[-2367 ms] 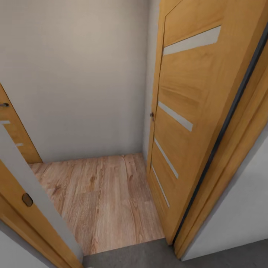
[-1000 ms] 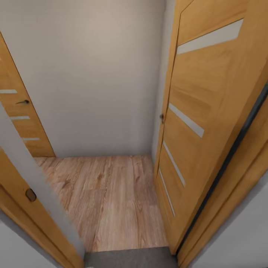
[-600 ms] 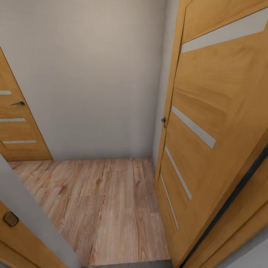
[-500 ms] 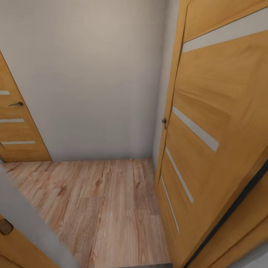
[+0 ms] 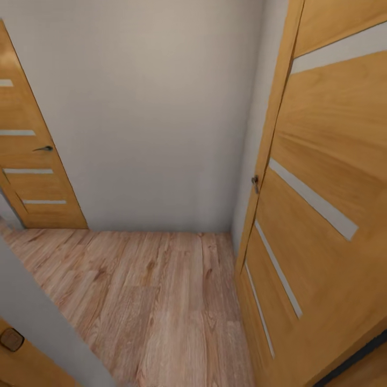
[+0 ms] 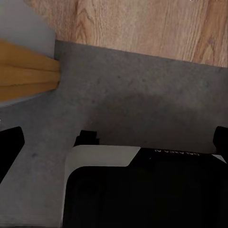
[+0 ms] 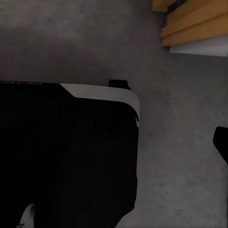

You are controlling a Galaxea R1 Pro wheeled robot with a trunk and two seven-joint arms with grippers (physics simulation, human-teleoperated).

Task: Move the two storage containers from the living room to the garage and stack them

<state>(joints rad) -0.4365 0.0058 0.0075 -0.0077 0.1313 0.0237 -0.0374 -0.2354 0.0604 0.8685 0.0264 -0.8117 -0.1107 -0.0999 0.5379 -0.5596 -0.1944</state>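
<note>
A plain pale wall (image 5: 150, 107) takes up the middle and top of the head view, with light wood plank flooring (image 5: 140, 290) spread below it. An open wooden door with pale slats (image 5: 328, 177) runs down the whole right side, its small handle (image 5: 255, 184) at the far edge. A second slatted door (image 5: 29, 161) stands shut at the upper left, and a grey door-frame edge (image 5: 37, 322) cuts across the lower left corner.

In the left wrist view the robot's dark base (image 6: 142, 190) sits on grey concrete (image 6: 142, 95), with the plank floor starting along the top of that frame. The right wrist view has the same base (image 7: 66, 152) on concrete (image 7: 180, 142), a door frame (image 7: 194, 23) at the upper right.

I would judge the robot is passing through a doorway from concrete onto planks, on its way to fetch a container. No orange bin is in sight, so I cannot say where either one is. Both arms seem to hang down, and I cannot tell whether either gripper is apart or together.

To do this well, it should steer toward the open floor at centre, well apart from the right door and the left frame.
</note>
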